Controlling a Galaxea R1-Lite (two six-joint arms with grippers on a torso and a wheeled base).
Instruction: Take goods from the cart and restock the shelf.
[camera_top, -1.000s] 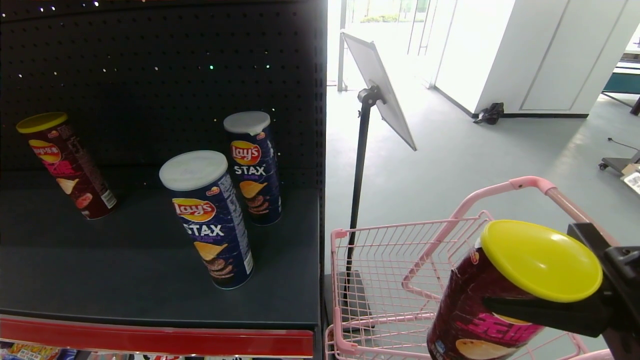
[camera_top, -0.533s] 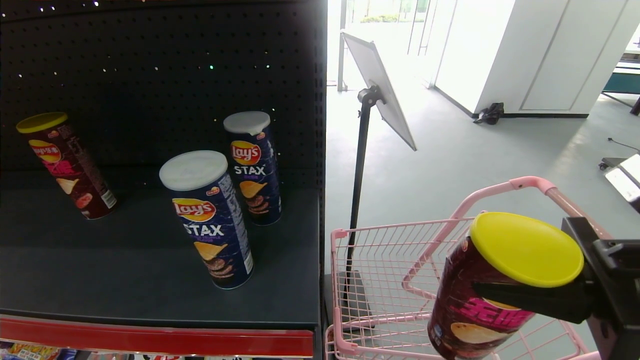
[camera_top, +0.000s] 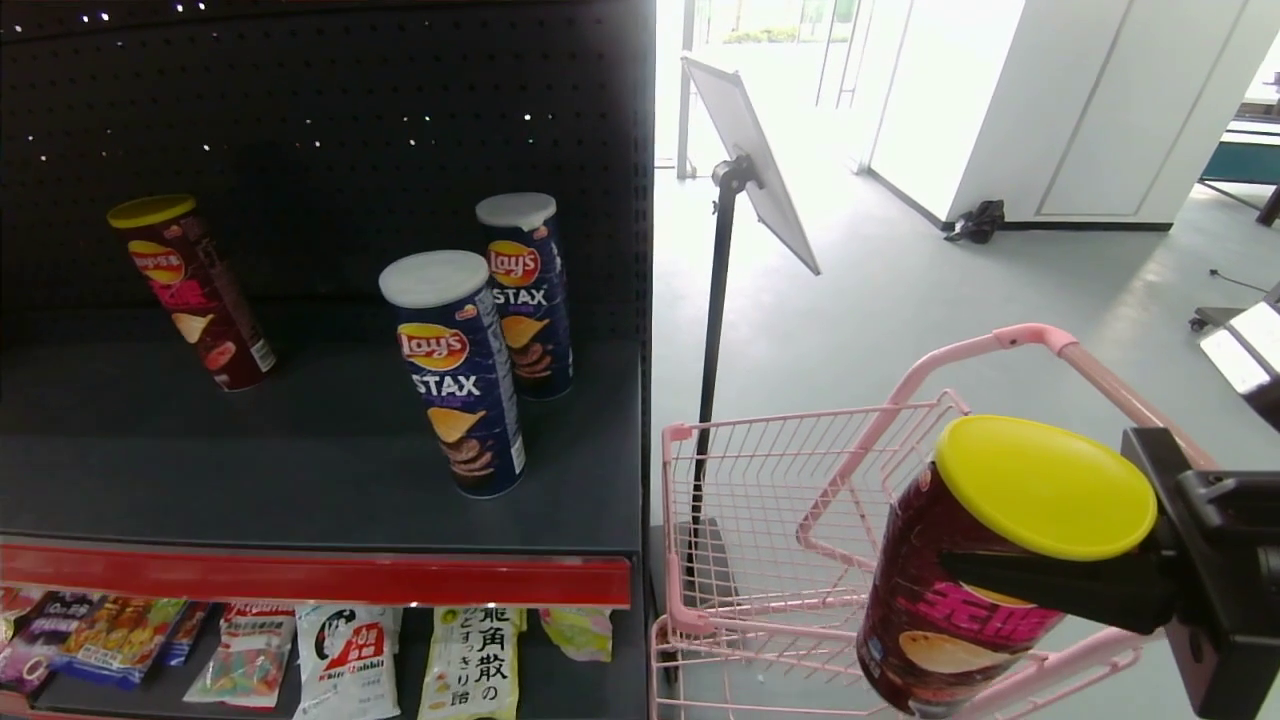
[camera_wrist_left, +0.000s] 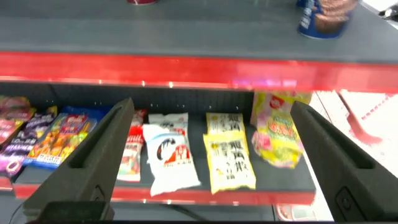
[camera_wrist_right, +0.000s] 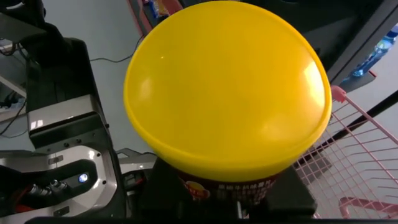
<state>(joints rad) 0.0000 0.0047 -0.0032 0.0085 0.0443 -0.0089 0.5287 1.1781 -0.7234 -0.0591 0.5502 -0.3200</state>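
**Partway there: one can lifted, none of it shelved yet**

Over the pink cart (camera_top: 760, 470), the right gripper (camera_top: 1035, 580) pinches a maroon can (camera_top: 930, 620) just under its yellow lid (camera_wrist_right: 227, 81). The can is slightly tilted and well apart from the shelf (camera_top: 250, 470). Three cans stand on that shelf: a second maroon can (camera_top: 195, 290) at the far left and two blue cans (camera_top: 455, 370) nearer the right edge, one behind the other. Room between them suggests the held can belongs beside its twin. The left gripper (camera_wrist_left: 211, 106) hangs spread and holds nothing, in front of the snack packets (camera_wrist_left: 168, 155) one level down. Carrying across and setting down remain. Whether the cart holds more cannot be told.
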